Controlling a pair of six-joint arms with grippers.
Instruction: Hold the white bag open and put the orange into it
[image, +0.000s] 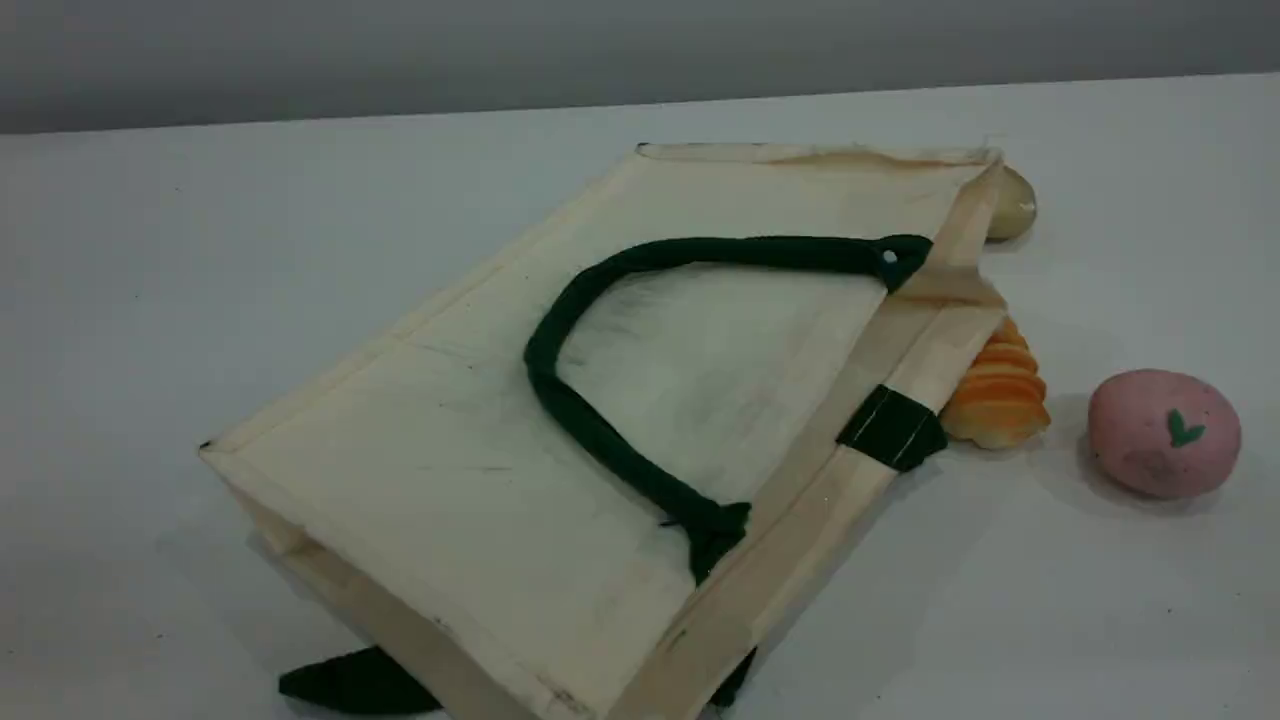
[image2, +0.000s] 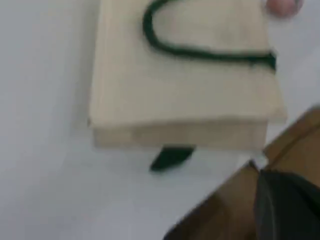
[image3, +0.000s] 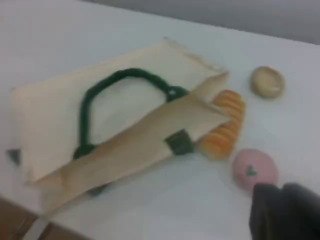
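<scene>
The white bag (image: 480, 430) lies flat on its side in the middle of the table, its mouth at the right end. One dark green rope handle (image: 560, 330) curves across its upper face, and a second green handle (image: 350, 683) pokes out from under the near corner. The orange is on the table, to the right of the bag. No arm shows in the scene view. My left gripper (image2: 287, 205) is a dark tip above the table's edge, near the bag's (image2: 185, 90) bottom end. The dark tip of my right gripper (image3: 285, 210) hangs beside the bag's (image3: 50, 125) mouth side, with nothing visibly in it.
A ridged yellow-orange bread loaf (image: 995, 390) lies against the bag's mouth. The orange, a pink ball with a green leaf mark (image: 1165, 432), sits to its right, and a beige round thing (image: 1010, 205) lies behind the bag's far corner. Brown floor beyond the table edge (image2: 225, 215) shows.
</scene>
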